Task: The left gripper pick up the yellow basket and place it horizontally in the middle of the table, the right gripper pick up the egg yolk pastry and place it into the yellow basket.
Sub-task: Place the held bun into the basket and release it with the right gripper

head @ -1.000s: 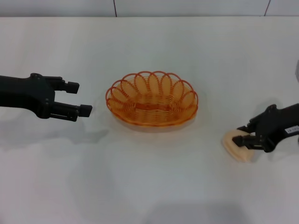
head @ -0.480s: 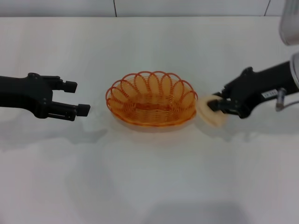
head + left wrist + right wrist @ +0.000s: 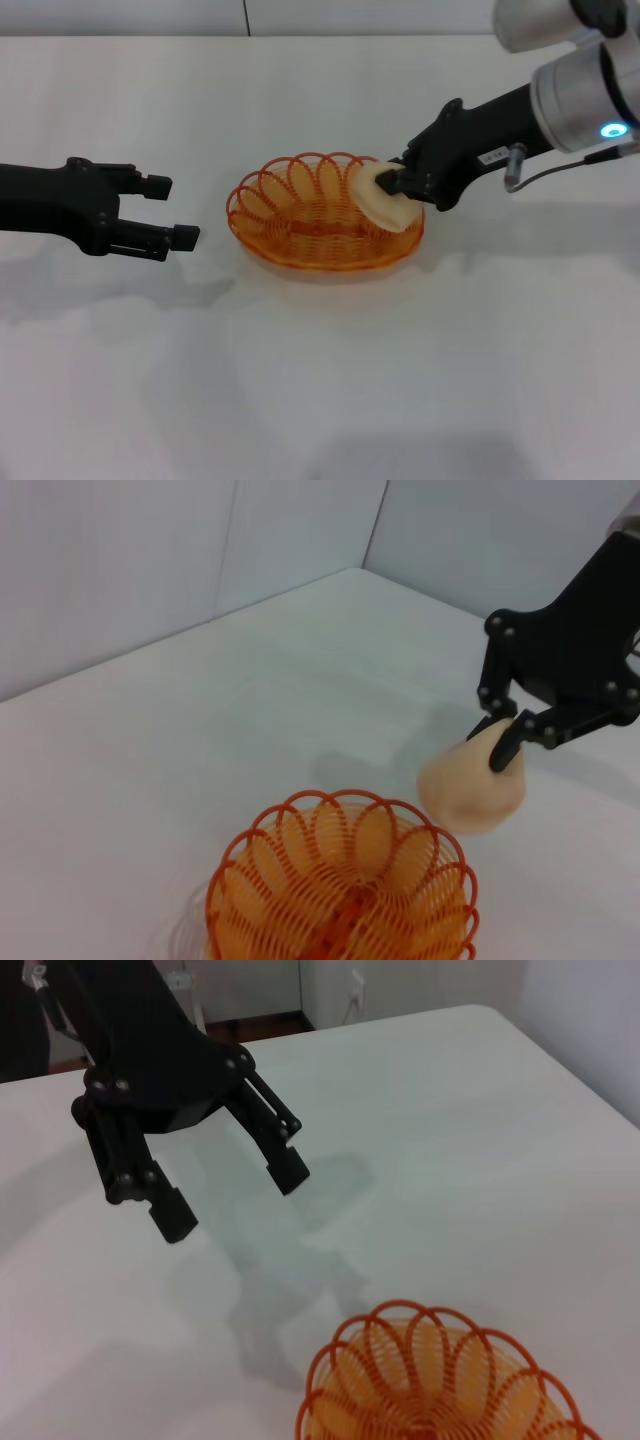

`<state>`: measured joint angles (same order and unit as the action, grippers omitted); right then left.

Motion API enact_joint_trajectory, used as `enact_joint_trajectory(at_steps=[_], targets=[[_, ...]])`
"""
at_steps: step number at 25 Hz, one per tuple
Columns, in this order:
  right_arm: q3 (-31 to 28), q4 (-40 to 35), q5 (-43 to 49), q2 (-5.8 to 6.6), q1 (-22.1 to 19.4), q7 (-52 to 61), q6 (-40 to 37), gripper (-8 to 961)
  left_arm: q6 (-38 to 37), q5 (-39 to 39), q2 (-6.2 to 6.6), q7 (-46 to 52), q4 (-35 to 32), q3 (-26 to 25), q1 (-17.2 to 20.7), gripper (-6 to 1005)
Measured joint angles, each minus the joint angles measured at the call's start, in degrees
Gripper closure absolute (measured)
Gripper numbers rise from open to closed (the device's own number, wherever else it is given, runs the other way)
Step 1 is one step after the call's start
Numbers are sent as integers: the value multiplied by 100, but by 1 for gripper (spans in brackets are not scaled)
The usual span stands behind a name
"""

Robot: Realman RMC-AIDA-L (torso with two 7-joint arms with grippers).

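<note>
Pastry (image 3: pixel 383 200) pinched in the right gripper (image 3: pixel 392 183) fingers above the basket (image 3: pixel 300 225) rim; left gripper (image 3: pixel 172 211) fingers spread, apart.

Yellow basket (image 3: pixel 310 225): translucent orange-yellow wire, looped scalloped rim, woven base. Egg yolk pastry (image 3: pixel 383 199): plain pale cream. Table (image 3: pixel 320 380): plain white. Left gripper (image 3: pixel 165 211): matte black. Right gripper (image 3: pixel 392 181): black, small white label, arm silver with what looks like a blue-green light.
</note>
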<state>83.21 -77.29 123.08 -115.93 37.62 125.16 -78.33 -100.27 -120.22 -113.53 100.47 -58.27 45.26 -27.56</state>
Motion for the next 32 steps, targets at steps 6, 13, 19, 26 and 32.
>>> enact_joint_trajectory(at_steps=[6, 13, 19, 26, 32], targets=[[182, 413, -30, 1, 243, 0, 322, 903, 9, 0, -19, -2, 0, 11, -39, 124], [410, 732, -39, -8, 447, 0, 698, 907, 1, 0, -22, -1, 0, 4, -28, 124], [465, 883, -40, -8, 555, -1, 821, 911, -2, -1, -28, 3, 0, 2, -21, 124], [499, 900, -97, -1, 563, -61, 849, 900, 18, -1, -28, 15, 0, 0, -18, 125], [537, 818, -101, 1, 551, -79, 872, 793, 25, -1, -28, 12, 0, 0, -4, 125]])
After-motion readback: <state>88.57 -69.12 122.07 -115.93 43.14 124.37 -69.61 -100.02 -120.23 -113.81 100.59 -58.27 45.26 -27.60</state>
